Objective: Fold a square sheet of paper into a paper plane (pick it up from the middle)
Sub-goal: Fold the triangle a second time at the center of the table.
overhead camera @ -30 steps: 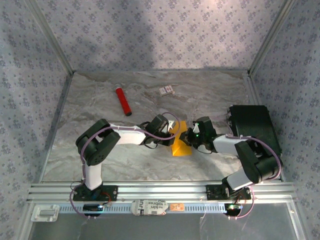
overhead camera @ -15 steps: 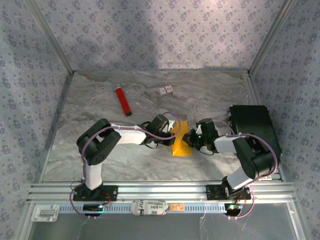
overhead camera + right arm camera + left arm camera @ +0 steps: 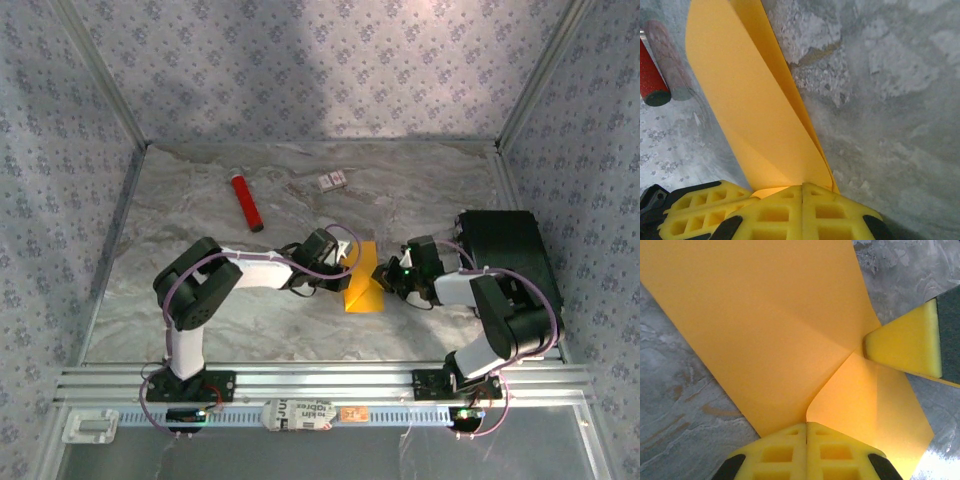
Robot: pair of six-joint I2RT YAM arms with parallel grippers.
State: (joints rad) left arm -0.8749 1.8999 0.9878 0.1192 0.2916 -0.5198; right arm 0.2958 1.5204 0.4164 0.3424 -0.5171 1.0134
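Observation:
The square sheet of paper (image 3: 362, 282) is orange-yellow and folded over on itself, lying on the marble table between my two grippers. My left gripper (image 3: 345, 268) is shut on its left side; in the left wrist view the sheet (image 3: 770, 325) runs into the closed seam of that gripper (image 3: 806, 426). From the right, my right gripper (image 3: 392, 280) is shut on the other side, where its closed fingers (image 3: 802, 191) press on the folded paper. One right fingertip (image 3: 902, 347) presses the crease in the left wrist view.
A red cylindrical tube (image 3: 247, 202) lies at the back left, and its end (image 3: 651, 82) shows in the right wrist view. A small white card (image 3: 334, 181) lies at the back centre. A black box (image 3: 510, 255) stands at the right, close behind the right arm.
The right arm's wrist and forearm have drawn a little to the right. The left arm has held still. Both grippers have stayed shut.

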